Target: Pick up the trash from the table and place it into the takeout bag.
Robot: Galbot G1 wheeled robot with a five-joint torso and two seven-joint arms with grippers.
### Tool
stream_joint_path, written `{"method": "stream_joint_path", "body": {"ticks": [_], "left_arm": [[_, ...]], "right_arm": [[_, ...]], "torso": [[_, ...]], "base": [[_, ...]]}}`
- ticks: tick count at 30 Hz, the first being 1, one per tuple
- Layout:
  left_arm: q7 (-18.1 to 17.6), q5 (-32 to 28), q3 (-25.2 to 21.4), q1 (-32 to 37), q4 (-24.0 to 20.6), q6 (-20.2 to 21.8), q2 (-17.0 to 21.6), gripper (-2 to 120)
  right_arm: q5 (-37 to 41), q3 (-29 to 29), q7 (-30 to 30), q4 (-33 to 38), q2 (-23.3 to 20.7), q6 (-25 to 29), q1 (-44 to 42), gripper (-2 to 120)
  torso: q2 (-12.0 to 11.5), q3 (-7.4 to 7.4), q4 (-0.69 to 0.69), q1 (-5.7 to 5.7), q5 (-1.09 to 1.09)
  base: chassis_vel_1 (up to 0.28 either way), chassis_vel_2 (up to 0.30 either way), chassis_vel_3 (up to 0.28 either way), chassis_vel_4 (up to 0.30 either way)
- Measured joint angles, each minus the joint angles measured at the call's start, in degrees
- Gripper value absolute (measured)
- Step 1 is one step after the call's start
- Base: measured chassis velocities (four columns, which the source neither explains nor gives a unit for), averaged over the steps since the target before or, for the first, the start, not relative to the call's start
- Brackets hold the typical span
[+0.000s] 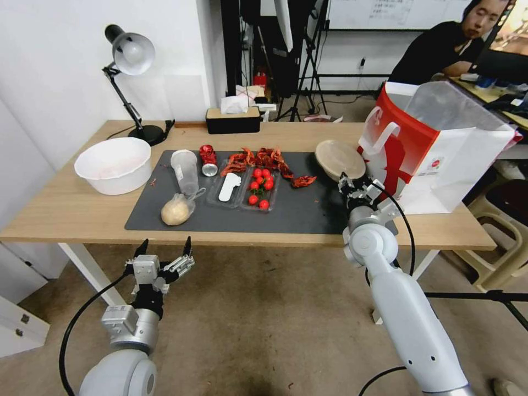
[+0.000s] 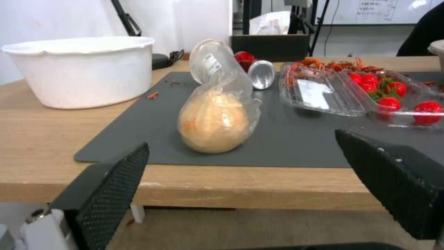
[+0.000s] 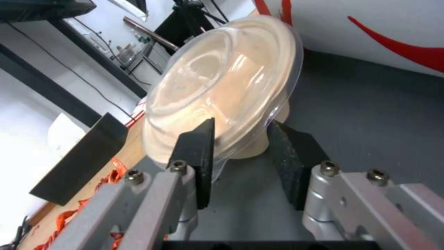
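Large red-and-white paper takeout bag [image 1: 440,148]: its base corner sits behind the right gripper [image 1: 356,190], inside not visible. Tan round lidded bowl [image 3: 222,97]: near rim hidden between the black fingers [image 3: 199,156], grip contact unclear. Crushed red can [image 2: 253,69] half hidden behind the tipped clear plastic cup [image 2: 210,62]. Print on the cup's label too small to read.

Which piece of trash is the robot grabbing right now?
The tan round lidded bowl beside the takeout bag: the right gripper pinches its rim. The bagged lump, clear cup and can lie untouched.
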Motion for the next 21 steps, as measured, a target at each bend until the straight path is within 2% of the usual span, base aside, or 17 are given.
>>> {"method": "stream_joint_path", "body": {"ticks": [4,7,14,21], "left_arm": [[0.0,0.0,0.0,0.0,0.1,-0.2,0.0,100],[0.0,0.0,0.0,0.1,0.1,-0.3,0.1,100],[0.0,0.0,0.0,0.1,0.3,-0.7,0.0,100],[-0.1,0.1,0.0,0.2,0.6,-1.0,-0.2,100]], "right_arm": [[-0.4,0.1,-0.1,-0.1,0.0,0.0,-0.1,21],[-0.6,0.1,-0.2,-0.2,0.0,0.0,-0.1,19],[-1.0,0.1,-0.6,-0.5,0.0,0.2,0.1,1],[-1.2,0.1,-1.0,-0.6,-0.1,0.5,0.0,0]], "torso": [[0.0,0.00,0.00,0.00,0.00],[0.0,0.00,0.00,0.00,0.00],[0.0,0.00,0.01,0.00,0.00],[0.0,0.00,0.01,0.00,0.00]], "base": [[0.000,0.000,0.000,0.000],[0.000,0.000,0.000,0.000],[0.000,0.000,0.000,0.000],[0.000,0.000,0.000,0.000]]}}
